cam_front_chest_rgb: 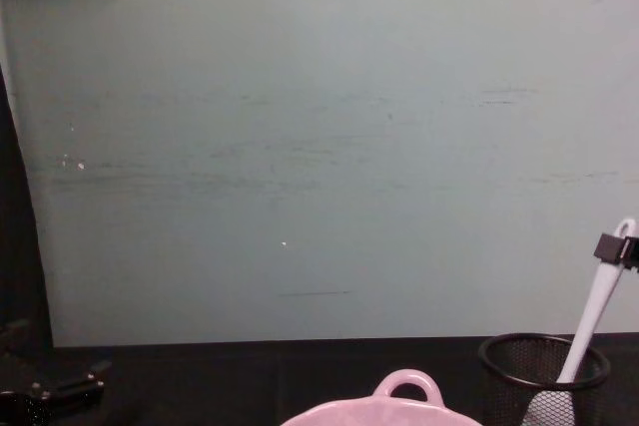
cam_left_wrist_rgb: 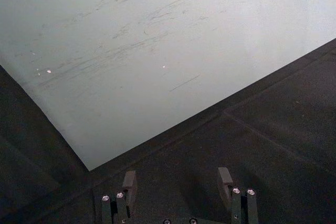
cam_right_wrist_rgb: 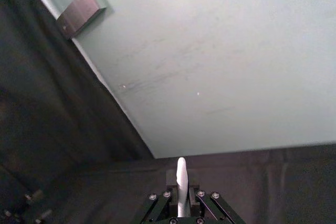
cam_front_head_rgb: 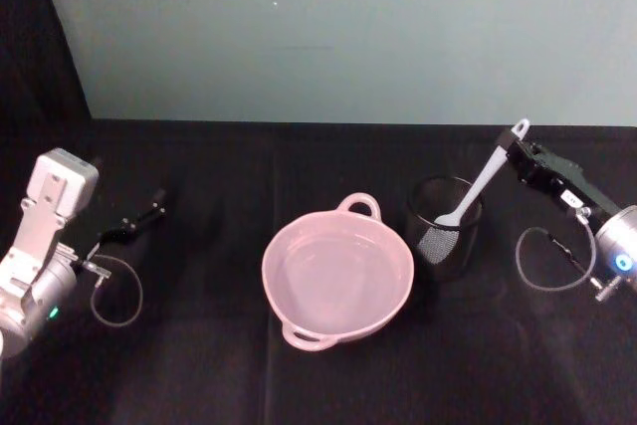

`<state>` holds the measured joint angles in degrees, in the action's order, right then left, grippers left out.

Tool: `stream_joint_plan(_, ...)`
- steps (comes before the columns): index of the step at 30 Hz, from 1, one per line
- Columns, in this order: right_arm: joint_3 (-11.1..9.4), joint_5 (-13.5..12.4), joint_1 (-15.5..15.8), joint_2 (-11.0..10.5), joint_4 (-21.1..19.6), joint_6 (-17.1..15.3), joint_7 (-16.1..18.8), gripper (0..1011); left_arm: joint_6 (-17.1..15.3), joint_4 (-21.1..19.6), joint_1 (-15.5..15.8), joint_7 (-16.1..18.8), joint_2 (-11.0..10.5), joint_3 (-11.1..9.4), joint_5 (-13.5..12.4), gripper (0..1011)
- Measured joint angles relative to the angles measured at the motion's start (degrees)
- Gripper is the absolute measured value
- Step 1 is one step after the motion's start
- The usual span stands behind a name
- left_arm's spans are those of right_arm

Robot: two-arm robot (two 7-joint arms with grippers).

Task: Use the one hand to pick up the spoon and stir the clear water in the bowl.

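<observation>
Head view: right gripper [cam_front_head_rgb: 514,147] fingers clenched on spoon [cam_front_head_rgb: 480,184] handle near holed tip, scoop down in black mesh cup [cam_front_head_rgb: 444,238] beside pink bowl [cam_front_head_rgb: 266,271], so prob. lift-out next; left gripper [cam_left_wrist_rgb: 177,176] parked far left, fingers released.

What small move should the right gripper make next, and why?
Probably lift straight up: the right gripper is shut on the white spoon near its handle tip, but the scoop sits inside the black mesh cup, beside the pink bowl. The left gripper is parked, open, far left.
</observation>
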<state>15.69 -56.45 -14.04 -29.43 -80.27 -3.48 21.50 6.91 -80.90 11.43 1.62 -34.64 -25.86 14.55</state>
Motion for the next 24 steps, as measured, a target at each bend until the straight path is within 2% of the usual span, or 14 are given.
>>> stream_joint_plan(3,0.68,5.37,0.36,-1.00,-2.18,3.46,-0.89,118,0.00,0.00,0.00,0.00,0.00,0.00,0.00,1005)
stream_joint_plan(10,1.50,13.28,0.64,-2.98,-7.28,6.59,-2.22,118,0.00,0.00,0.00,0.00,0.00,0.00,0.00,1005)
stream_joint_plan(15,1.17,16.19,0.30,-4.04,-11.27,6.36,-2.73,118,0.00,0.00,0.00,0.00,0.00,0.00,0.00,1005)
stream_joint_plan(20,0.74,17.27,-0.28,-4.66,-13.54,5.04,-2.77,118,0.00,0.00,0.00,0.00,0.00,0.00,0.00,1005)
stream_joint_plan(24,0.32,17.88,-0.84,-5.43,-16.07,1.95,-2.83,117,0.00,0.00,0.00,0.00,0.00,0.00,0.00,1005)
